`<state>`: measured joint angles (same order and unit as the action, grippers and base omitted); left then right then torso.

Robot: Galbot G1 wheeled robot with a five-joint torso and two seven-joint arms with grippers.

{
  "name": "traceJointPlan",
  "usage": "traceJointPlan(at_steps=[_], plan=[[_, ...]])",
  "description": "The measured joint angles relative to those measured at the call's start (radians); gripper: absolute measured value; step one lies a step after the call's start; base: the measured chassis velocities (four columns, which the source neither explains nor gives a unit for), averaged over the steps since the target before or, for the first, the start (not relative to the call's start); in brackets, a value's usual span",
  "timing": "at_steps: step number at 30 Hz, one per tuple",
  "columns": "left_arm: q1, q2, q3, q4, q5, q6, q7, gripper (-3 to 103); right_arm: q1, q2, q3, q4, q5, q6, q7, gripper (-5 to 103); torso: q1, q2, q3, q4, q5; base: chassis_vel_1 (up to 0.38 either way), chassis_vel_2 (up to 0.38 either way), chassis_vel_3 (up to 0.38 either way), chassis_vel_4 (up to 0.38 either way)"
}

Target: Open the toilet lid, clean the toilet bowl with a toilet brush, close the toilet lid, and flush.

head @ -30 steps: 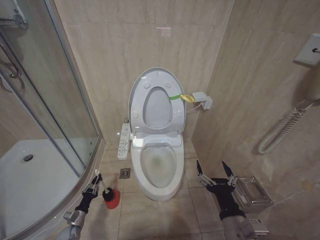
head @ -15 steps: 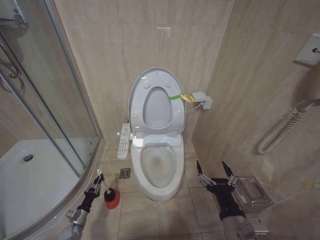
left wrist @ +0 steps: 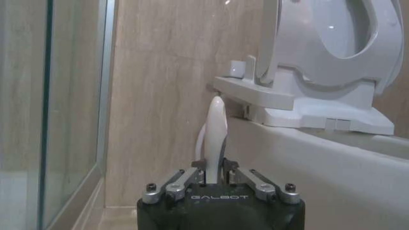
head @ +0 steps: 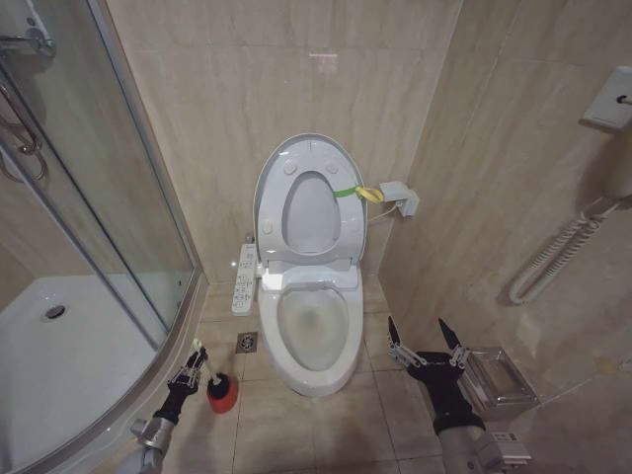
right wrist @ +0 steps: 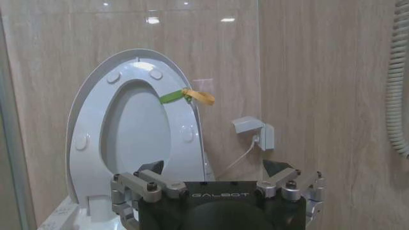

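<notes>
Brush handle: left gripper [head: 195,367] now clamped on toilet brush [left wrist: 214,136], shifted w/ holder; lid up, scrubbing next. Right gripper [head: 426,343] spread, idle.

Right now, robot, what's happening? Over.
Left gripper shut on brush, brush in red holder. Right gripper open beside bowl. Lid up. Nothing blocking.

Three views, all facing the toilet wall.
My head camera looks down from high, the toilet lid [head: 305,207] at 12 o'clock; both wrist cameras sit low, near it, sharing that raised lid [right wrist: 134,139].
</notes>
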<state>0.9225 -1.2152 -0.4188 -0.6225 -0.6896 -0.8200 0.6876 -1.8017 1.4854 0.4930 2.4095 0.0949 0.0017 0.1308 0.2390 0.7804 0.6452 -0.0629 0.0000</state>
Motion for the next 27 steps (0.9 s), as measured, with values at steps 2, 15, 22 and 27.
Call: traceJointPlan(at_steps=[2,15,22,27], plan=[[0.002,0.0,-0.001,-0.008,0.007,0.0,-0.01,16,0.0,0.0,0.0,0.0,0.0,0.0,0.0,100,0.0,0.0,0.0,0.0,0.0,0.0,0.0,0.0,0.0],[0.007,0.011,-0.012,-0.035,0.064,0.0,-0.051,16,0.0,0.0,0.0,0.0,0.0,0.0,0.0,100,0.0,0.0,0.0,-0.0001,0.0,0.0,0.0,0.0,0.0],[0.011,0.011,-0.015,-0.035,0.069,0.0,-0.051,16,0.0,0.0,0.0,0.0,0.0,0.0,0.0,100,0.0,0.0,0.0,-0.0001,0.0,0.0,0.0,0.0,0.0],[0.016,0.009,-0.018,-0.043,0.071,0.0,-0.05,16,0.0,0.0,0.0,0.0,0.0,0.0,0.0,100,0.0,0.0,0.0,0.0,0.0,0.0,0.0,0.0,0.0]])
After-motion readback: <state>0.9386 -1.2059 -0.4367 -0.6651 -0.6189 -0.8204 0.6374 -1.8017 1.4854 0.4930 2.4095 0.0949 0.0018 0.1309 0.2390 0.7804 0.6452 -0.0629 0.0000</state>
